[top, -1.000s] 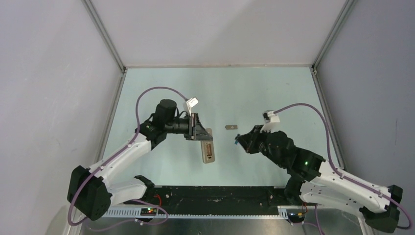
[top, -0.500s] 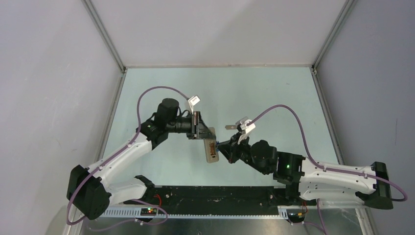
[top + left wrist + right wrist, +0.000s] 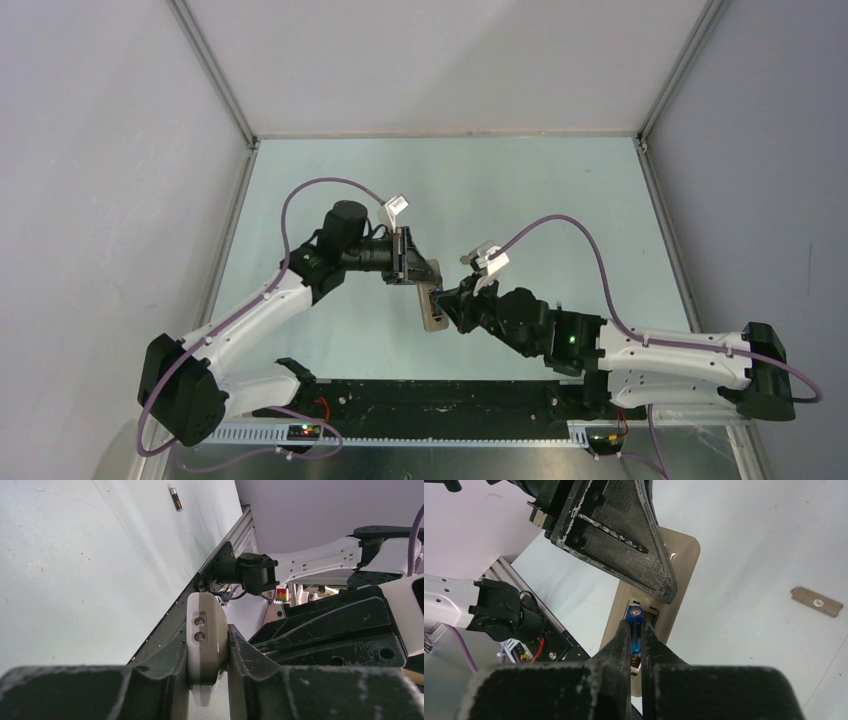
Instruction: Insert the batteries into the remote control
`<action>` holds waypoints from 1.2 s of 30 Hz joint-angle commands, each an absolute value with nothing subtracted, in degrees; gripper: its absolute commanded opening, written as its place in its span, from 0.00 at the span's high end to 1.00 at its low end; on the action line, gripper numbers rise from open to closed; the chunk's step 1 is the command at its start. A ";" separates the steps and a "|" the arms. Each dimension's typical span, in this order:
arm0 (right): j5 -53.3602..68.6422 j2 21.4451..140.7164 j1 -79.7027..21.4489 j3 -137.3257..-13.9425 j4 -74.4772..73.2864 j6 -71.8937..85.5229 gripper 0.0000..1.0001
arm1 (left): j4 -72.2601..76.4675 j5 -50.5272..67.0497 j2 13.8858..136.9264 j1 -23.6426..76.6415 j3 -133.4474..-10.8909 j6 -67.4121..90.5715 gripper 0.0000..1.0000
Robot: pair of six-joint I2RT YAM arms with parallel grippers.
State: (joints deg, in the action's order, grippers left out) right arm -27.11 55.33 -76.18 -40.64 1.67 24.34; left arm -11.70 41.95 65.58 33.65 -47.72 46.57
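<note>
The left gripper (image 3: 207, 655) is pressed onto the front and back faces of the remote control (image 3: 683, 560), whose tan back and open battery slot face the right gripper (image 3: 636, 647); that gripper pinches the blue battery (image 3: 634, 622) between its fingers, the battery's far tip at the slot's upper end, just beneath a left finger; the dark battery (image 3: 175, 492) lies on the table (image 3: 60, 570), well beyond the left gripper; a small tan plate (image 3: 817, 601) lies flat off to the right gripper's right.

Blue battery (image 3: 634, 626) hangs at open slot of tan remote (image 3: 681, 575).
</note>
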 commanded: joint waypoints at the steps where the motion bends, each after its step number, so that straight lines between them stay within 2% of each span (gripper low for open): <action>1: -29.94 55.67 -76.56 -43.24 3.46 23.26 1.00 | -10.26 42.51 65.55 34.12 -48.79 46.30 1.00; 36: -18.87 64.12 -73.47 -43.24 -6.02 30.25 1.00 | -10.20 37.98 61.06 34.05 -48.91 37.72 1.00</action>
State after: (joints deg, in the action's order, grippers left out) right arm -21.47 62.48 -73.34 -42.61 -0.60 29.32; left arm -15.03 37.41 64.31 33.98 -47.59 37.89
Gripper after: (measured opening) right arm 0.036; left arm 0.287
